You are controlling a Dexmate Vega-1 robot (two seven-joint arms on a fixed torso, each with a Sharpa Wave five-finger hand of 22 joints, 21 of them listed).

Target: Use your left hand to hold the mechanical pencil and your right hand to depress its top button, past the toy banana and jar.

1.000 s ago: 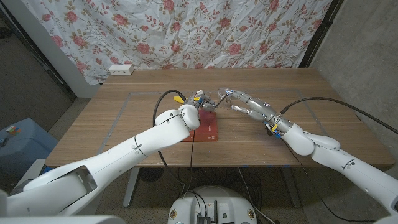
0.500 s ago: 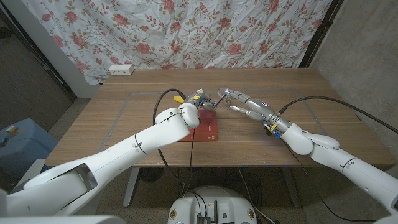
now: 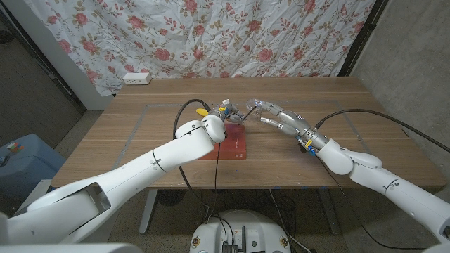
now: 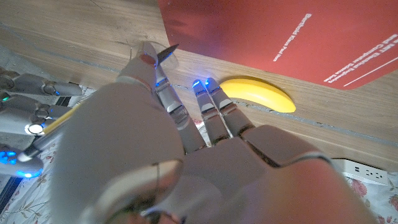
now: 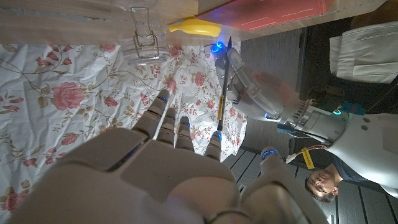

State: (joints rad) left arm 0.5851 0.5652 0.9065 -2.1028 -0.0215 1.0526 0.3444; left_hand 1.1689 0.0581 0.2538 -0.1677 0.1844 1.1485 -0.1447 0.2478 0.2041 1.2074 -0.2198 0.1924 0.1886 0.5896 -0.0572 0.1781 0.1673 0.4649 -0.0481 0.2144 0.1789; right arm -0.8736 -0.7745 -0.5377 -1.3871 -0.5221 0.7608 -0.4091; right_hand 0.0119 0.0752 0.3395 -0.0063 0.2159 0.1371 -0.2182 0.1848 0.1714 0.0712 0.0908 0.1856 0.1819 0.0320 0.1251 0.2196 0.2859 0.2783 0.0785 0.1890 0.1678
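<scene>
while the pencil (image 5: 220,104) is held up over the tabletop (image 3: 295,151) by the left hand (image 3: 223,111), its fingers closed round the barrel, its long axis is seen to slant toward the right hand (image 3: 271,114). that hand is held just beside the top, fingers loosely spread, nothing gripped; contact cannot be told. the banana (image 5: 189,27) and jar (image 5: 147,28) lie beyond.

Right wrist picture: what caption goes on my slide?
Left hand holds the yellow pencil; right hand reaches toward it.

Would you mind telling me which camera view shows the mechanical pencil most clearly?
The right wrist view: the mechanical pencil shows full length in the left hand. The left wrist view shows its tip and yellow barrel; the head view, a thin sliver.
</scene>
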